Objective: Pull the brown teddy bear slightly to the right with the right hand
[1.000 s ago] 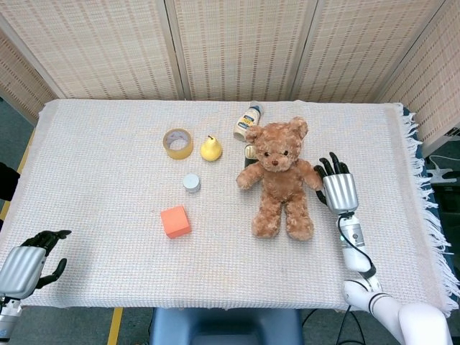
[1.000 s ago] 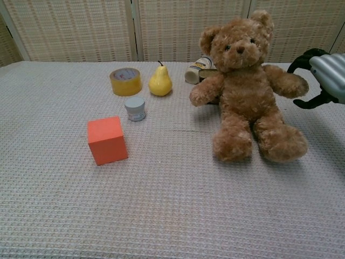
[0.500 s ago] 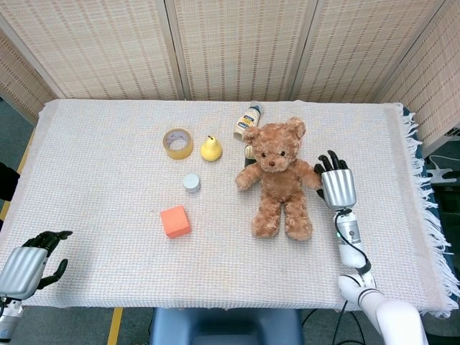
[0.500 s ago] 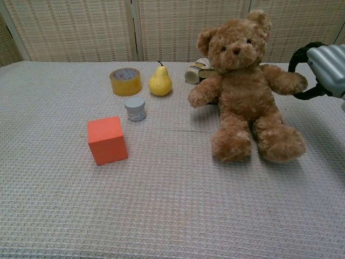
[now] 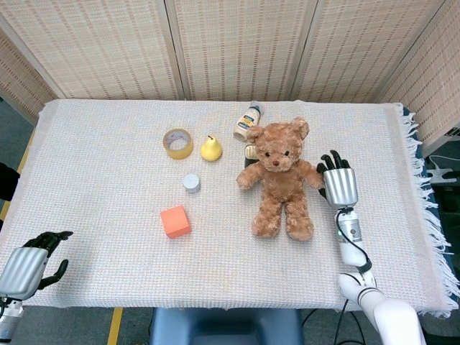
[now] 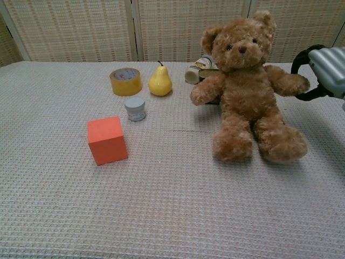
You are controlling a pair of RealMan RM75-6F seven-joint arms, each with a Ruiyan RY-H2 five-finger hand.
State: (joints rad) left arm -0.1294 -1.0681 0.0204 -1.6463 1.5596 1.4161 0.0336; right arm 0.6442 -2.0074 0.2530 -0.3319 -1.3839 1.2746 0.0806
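Note:
The brown teddy bear (image 5: 279, 177) (image 6: 247, 91) sits upright right of the table's middle, facing the front edge. My right hand (image 5: 339, 185) (image 6: 322, 69) is at the bear's outstretched paw on the right side. Its dark fingers (image 6: 302, 56) curve over and under the tip of that paw, holding it. My left hand (image 5: 25, 264) hangs off the front left corner of the table, holding nothing, with its fingers loosely apart; only the head view shows it.
Left of the bear stand an orange cube (image 5: 175, 221), a small grey jar (image 5: 191, 182), a yellow pear (image 5: 210, 148) and a roll of tape (image 5: 177, 143). A bottle (image 5: 247, 121) lies behind the bear's head. The cloth's fringed right edge (image 5: 425, 194) is close to my right hand.
The bear and my right hand shifted slightly left half a second ago and have now moved back a little to the right together. The left hand has not moved.

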